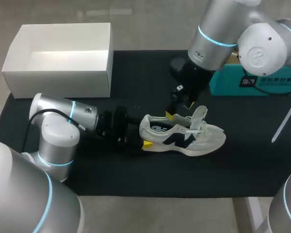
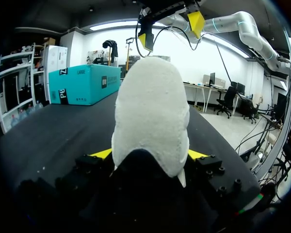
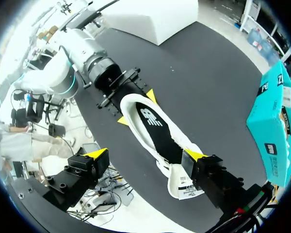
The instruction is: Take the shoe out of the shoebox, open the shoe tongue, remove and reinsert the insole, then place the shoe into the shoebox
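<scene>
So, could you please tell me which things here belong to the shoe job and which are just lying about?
Part of the job: shoe, its heel in the left gripper; insole inside it; empty white shoebox; right gripper, open above the shoe.
Just lying about: teal box; black mat.

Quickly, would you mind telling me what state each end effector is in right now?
Left end effector: closed on the heel of the shoe.
Right end effector: open above the shoe, holding nothing.
</scene>
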